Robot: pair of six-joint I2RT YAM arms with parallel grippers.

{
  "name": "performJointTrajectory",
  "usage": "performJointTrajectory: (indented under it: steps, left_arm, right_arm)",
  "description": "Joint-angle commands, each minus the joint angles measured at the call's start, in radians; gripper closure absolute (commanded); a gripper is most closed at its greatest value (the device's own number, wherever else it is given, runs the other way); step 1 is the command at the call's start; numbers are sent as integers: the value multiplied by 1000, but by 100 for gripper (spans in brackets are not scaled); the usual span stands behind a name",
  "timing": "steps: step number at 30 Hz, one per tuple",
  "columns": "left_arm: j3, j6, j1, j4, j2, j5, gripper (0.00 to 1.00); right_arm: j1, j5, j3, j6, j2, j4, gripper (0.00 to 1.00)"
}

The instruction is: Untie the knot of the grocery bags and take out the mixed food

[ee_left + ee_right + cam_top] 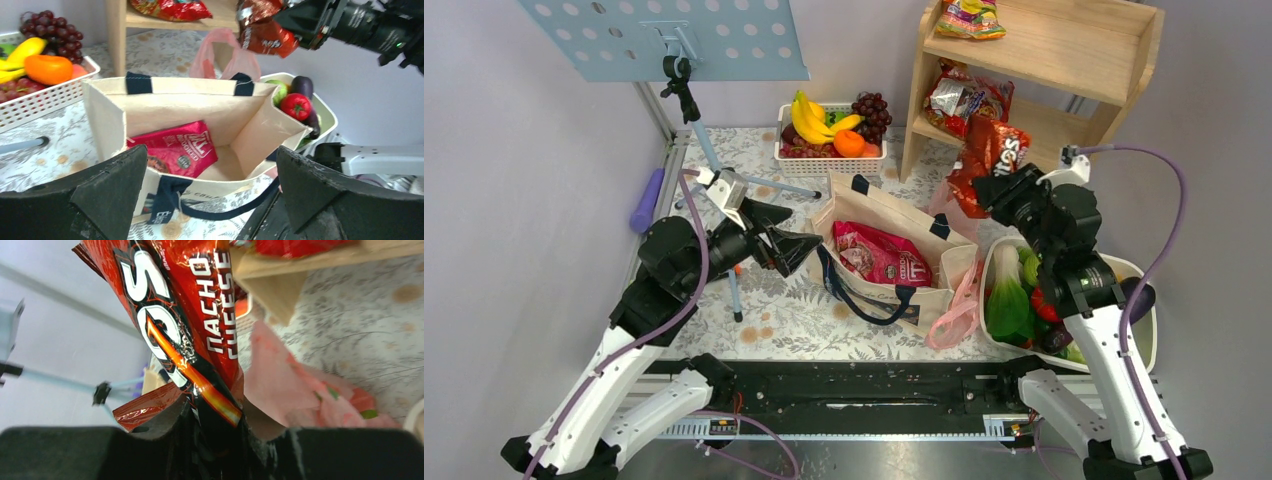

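Right wrist view: pinching the red chip packet by its crumpled edge in the half-closed right gripper, high beyond the canvas tote, over the pink grocery bag slumped at the tote's far side, with the left gripper gaping empty left of the tote, and risking glossy foil slipping from so thin a grip.

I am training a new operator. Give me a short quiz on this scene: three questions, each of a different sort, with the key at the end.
1. True or false: the left gripper is shut.
2. The right gripper: A) is open; B) grips a chip bag; C) is out of view.
3. Fill in: the magenta packet lies inside the ____.

Key: 1 false, its jaws stand wide open; 2 B; 3 tote.
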Motion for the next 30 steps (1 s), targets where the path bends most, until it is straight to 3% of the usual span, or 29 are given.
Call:
performJointTrajectory:
  steps: [1,8,17,30]
  left_arm:
    - [-7,107,8,-56,-27,-122,1]
    - [-83,189,8,-66,-69,-247,1]
    - [-153,230,10,-74,-84,-323,1]
    - [-192,257,9,-76,-124,-392,1]
  right_arm:
    - [-83,123,28,17,8,39,100]
    - [-179,214,90,-51,129,25,100]
    - [-188,442,246,-217,303,-16,100]
    - [-197,632,251,-464,493,224,100]
